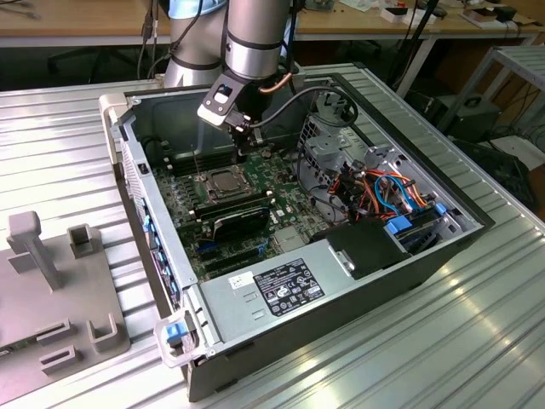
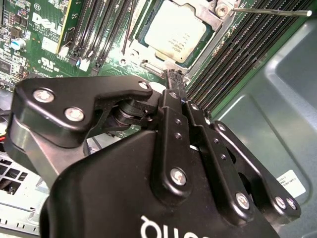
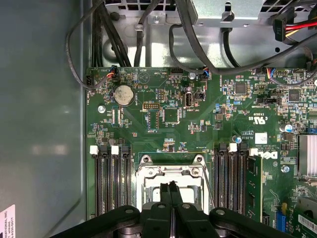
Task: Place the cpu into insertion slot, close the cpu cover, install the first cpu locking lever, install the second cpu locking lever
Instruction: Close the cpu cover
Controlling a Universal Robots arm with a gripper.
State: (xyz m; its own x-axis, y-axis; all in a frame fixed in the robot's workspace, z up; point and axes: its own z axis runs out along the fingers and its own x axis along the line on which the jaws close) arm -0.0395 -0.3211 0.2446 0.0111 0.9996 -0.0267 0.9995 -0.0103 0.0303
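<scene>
I hung over the open computer case (image 1: 136,170) that stood on the ribbed metal surface (image 1: 460,341), with a grey fixture (image 1: 60,290) lying beside the case on the exterior view's left. My jaws were pressed fully together with nothing between them. The first wrist view showed this best: the two black fingers (image 3: 167,198) met in a single seam directly above the socket. The second wrist view looked along them from the side and showed their tips close over one corner of the socket, though I could not tell whether they touched it.

The cpu (image 2: 176,29) sat in the insertion slot (image 1: 208,182), its pale metal top facing up. The second wrist view showed that top plainly, whereas in the first wrist view my fingers covered most of it. The cpu cover (image 3: 148,173) seemed to lie flat over the chip, its window framing the top, but the angle was poor for judging that.

A thin locking lever (image 2: 267,11) stood out free over the long black memory slots (image 2: 237,54) in the second wrist view. In the first wrist view it was a fine wire beside the socket.

The first wrist view also showed more of the green board (image 3: 163,114), with a coin battery (image 3: 123,94) and dark cables (image 3: 148,29) running along the case wall.
</scene>
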